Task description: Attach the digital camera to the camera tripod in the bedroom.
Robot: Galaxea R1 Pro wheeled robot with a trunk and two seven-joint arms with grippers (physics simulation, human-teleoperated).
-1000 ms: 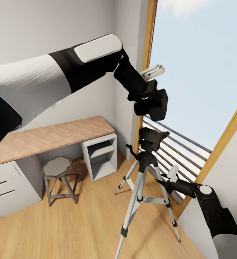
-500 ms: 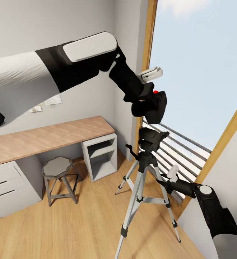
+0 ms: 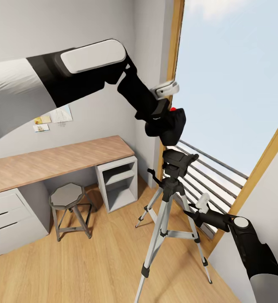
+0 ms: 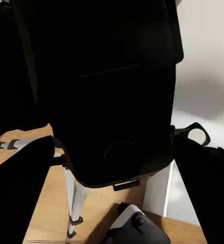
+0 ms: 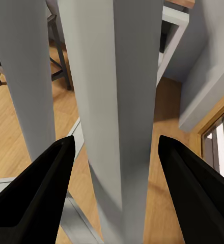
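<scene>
My left gripper (image 3: 166, 110) grips the digital camera (image 3: 169, 126) just above the camera tripod (image 3: 168, 198) head, not seated. Right gripper (image 5: 114, 193) wide around a tripod leg. Need cam base level, centred over plate, lower slow.

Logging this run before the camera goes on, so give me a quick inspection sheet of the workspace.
Surface: light wood plank floor.
Job's things: digital camera held above the camera tripod, apart from its head.
Clutter: grey stool; papers on the wall.
Grippers: left gripper shut on the camera; right gripper open, fingers either side of a tripod leg, not touching.
Cables: nothing seen.
Surroundings: wood-topped desk, tall window.
</scene>
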